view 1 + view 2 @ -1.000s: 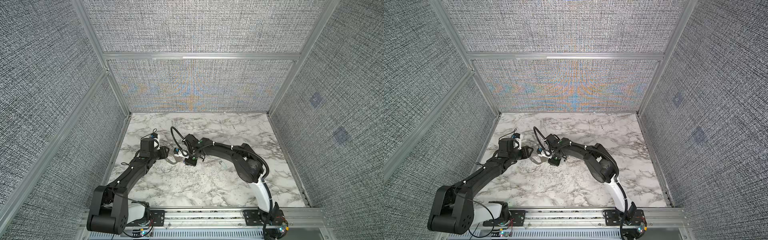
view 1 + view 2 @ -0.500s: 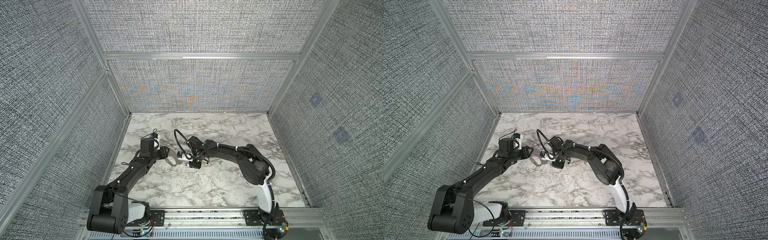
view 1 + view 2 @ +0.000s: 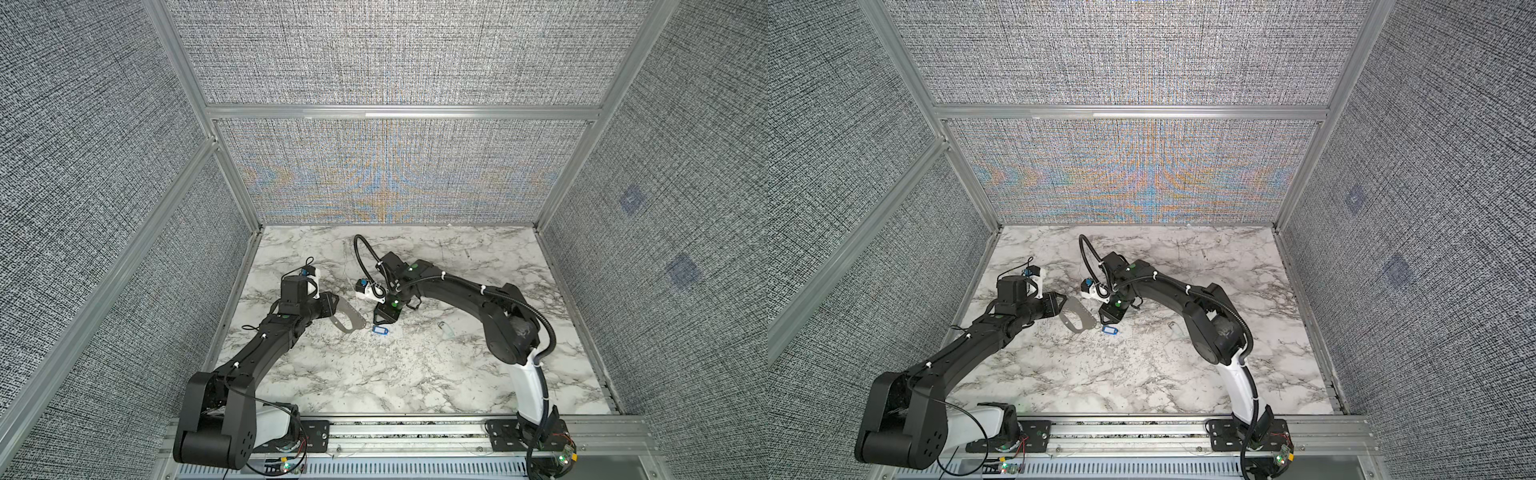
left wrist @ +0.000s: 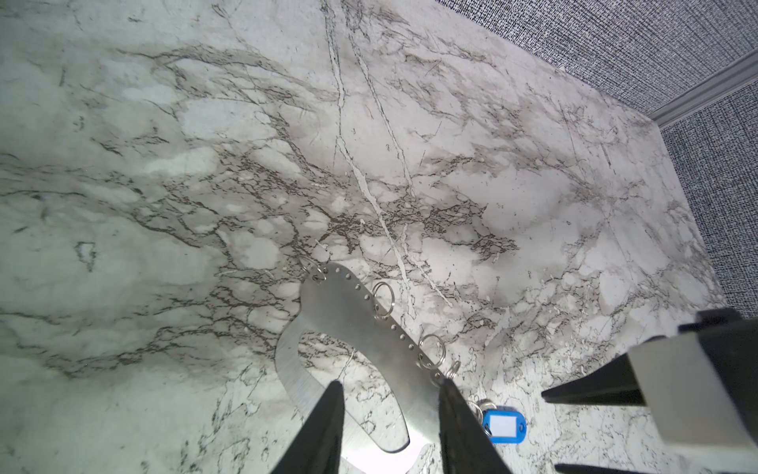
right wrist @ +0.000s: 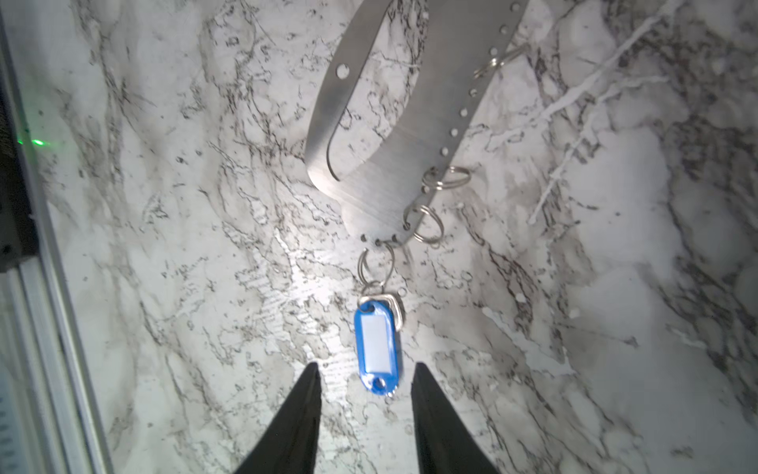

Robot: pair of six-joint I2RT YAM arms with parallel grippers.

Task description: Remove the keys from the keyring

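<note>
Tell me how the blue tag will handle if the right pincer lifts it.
Blue tag probably light: thin plastic. Likely dangles and swings, hanging from loose split rings. It may tug the steel plate, since the rings chain them together.

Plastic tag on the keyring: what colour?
Blue with a white label; the rectangular plastic tag shows best in the right wrist view.

Looks like a robotics lab test cell (no household furnishings anywhere): closed in by grey woven panels (image 3: 395,54) set in aluminium framing (image 3: 399,111), floored with a marble-print tabletop (image 3: 395,374), fitted with two black robot arms (image 3: 266,353) bolted to a slotted front rail (image 3: 407,430), wiring exposed.
</note>
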